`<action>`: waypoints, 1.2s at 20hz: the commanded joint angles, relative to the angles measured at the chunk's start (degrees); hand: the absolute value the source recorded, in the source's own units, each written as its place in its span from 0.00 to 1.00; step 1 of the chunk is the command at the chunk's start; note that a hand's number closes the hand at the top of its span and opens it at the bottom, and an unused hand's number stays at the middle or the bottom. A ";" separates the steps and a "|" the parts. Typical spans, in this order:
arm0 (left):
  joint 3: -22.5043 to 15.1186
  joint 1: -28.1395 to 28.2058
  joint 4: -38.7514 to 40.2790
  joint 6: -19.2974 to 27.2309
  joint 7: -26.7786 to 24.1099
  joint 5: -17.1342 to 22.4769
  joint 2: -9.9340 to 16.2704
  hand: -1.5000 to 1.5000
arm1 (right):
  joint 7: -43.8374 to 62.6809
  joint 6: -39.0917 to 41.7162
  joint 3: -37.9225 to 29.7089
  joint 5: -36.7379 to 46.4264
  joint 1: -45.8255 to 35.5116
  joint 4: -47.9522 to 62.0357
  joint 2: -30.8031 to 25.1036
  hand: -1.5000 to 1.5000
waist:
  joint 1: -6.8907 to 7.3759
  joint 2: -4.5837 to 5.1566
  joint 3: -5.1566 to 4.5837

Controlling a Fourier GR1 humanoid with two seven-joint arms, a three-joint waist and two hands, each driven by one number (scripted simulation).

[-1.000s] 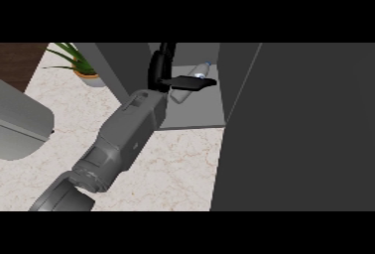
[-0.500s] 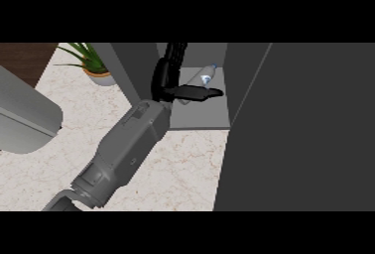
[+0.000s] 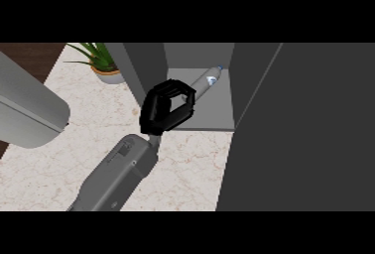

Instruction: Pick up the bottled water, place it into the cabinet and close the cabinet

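The bottled water [image 3: 210,81] lies tilted on the floor of the open cabinet [image 3: 198,121], its cap toward the back right corner. My left hand [image 3: 167,108] is at the cabinet's front edge, below and left of the bottle and not touching it. Its fingers are loosely bent around empty space. Its grey forearm [image 3: 117,173] runs down to the lower left. The cabinet door [image 3: 307,129] stands open as a large dark panel at the right. My right hand does not show.
A potted plant [image 3: 102,64] stands on the marble counter [image 3: 190,168] at the back left, beside the cabinet's dark left wall [image 3: 147,64]. A big grey rounded shape [image 3: 29,109] fills the left edge.
The hand let go of the bottle and drew back to the cabinet's front edge. The bottle now lies inside on its own.
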 commanded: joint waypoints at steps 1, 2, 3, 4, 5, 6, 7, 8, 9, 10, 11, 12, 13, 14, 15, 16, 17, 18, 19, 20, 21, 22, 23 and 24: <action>-2.91 8.33 -11.77 1.63 3.88 -0.73 2.98 1.00 | 5.33 3.84 -1.43 0.72 0.94 -7.16 -5.88 1.00 | 0.26 -0.07 0.02; -4.18 11.47 -12.80 3.45 2.29 -1.98 2.01 1.00 | 6.02 3.10 5.14 5.27 -0.40 -4.93 -4.08 1.00 | 0.18 0.01 -0.04; -3.02 13.49 -16.69 0.91 4.42 -0.54 6.30 1.00 | 5.48 3.90 4.00 4.44 -0.22 -4.97 -5.16 1.00 | 0.23 0.01 -0.01; -4.63 15.27 -20.23 2.08 4.09 -1.65 5.79 1.00 | 8.91 4.08 4.35 3.38 -1.11 -6.49 -5.82 1.00 | 0.23 0.06 -0.03; -5.75 19.56 -21.98 2.38 3.37 -2.55 6.95 1.00 | 8.44 4.22 6.71 2.85 -1.56 -3.78 -4.61 1.00 | 0.21 0.20 -0.01; -5.68 21.94 -25.35 1.25 3.45 -2.23 8.48 1.00 | 11.06 3.53 7.51 1.84 -3.06 -5.25 -3.51 1.00 | 0.10 0.31 -0.03; -4.89 21.64 -25.50 3.00 3.49 -3.61 9.09 1.00 | 12.92 4.68 7.33 -0.82 -3.62 -6.31 -4.00 1.00 | -0.30 0.47 -0.01; -6.76 24.19 -31.34 5.30 5.62 -4.44 9.33 1.00 | 12.06 3.33 10.80 1.76 -4.39 -3.58 -1.37 1.00 | -0.16 0.37 0.00; -4.49 23.70 -33.48 5.01 7.45 -3.62 12.38 1.00 | 14.17 1.63 14.75 4.03 -3.98 -4.67 0.16 1.00 | -0.21 0.27 -0.02; -4.06 27.71 -34.34 2.45 4.69 -3.31 14.37 1.00 | 16.52 0.84 14.52 2.36 -5.11 -6.33 0.99 1.00 | -0.09 0.35 -0.05; -2.71 27.99 -33.19 1.26 3.96 -2.58 13.71 1.00 | 15.88 0.23 18.41 5.26 -6.99 -4.05 3.34 1.00 | -0.57 0.48 -0.06; -3.75 30.72 -35.94 2.72 3.71 -3.72 13.15 1.00 | 17.82 0.55 17.11 5.29 -11.06 -1.22 4.38 1.00 | -0.40 0.57 -0.04; -3.40 31.27 -38.80 3.24 5.04 -3.92 14.75 1.00 | 19.05 -0.46 19.28 6.40 -11.29 -2.89 5.52 1.00 | -0.42 0.47 -0.05; -5.10 34.84 -41.65 4.25 4.37 -4.98 14.99 1.00 | 18.72 -0.54 22.08 8.15 -9.61 -3.14 5.03 1.00 | -0.50 0.32 -0.04; -4.54 37.51 -42.65 2.22 3.55 -4.06 16.79 1.00 | 20.58 -0.83 22.06 6.78 -13.19 -0.16 7.30 1.00 | -0.02 0.41 -0.07; -2.86 35.90 -41.94 1.54 4.84 -3.37 16.81 1.00 | 23.80 -1.34 21.19 6.63 -17.49 0.76 9.86 1.00 | -0.31 0.60 -0.07; -1.90 39.17 -42.28 -0.36 2.03 -2.97 18.30 1.00 | 21.27 -1.47 22.71 8.13 -18.09 4.97 11.22 1.00 | -0.15 0.57 -0.07; -0.98 37.82 -48.33 3.54 7.68 -2.59 19.18 1.00 | 25.62 -1.48 23.05 7.62 -19.56 2.65 12.00 1.00 | -0.09 0.48 -0.05; -1.14 39.82 -44.41 0.81 2.74 -3.39 17.68 1.00 | 22.62 -2.10 26.75 10.03 -18.77 6.92 13.84 1.00 | -0.61 0.57 -0.04; 1.24 41.59 -43.73 -2.69 1.55 -0.72 19.98 1.00 | 26.14 -2.32 27.93 10.19 -21.16 4.28 15.71 1.00 | -0.30 0.50 -0.12; 2.53 43.88 -47.49 -2.68 2.87 0.72 21.68 1.00 | 22.94 -1.92 28.18 9.85 -21.40 9.92 16.64 1.00 | 0.18 0.51 -0.07; 2.87 43.35 -44.68 -3.83 0.65 -0.05 20.58 1.00 | 28.16 -2.87 28.42 10.03 -25.18 8.52 18.96 1.00 | -0.21 0.62 -0.10; 2.68 45.33 -47.45 -3.02 1.35 -0.06 21.09 1.00 | 29.45 -3.19 30.40 10.67 -25.51 7.06 19.03 1.00 | -0.19 0.49 -0.09; 3.58 46.13 -46.57 -5.42 0.67 0.52 22.13 1.00 | 28.94 -3.29 25.97 6.80 -30.13 10.43 19.09 1.00 | 0.11 0.73 -0.08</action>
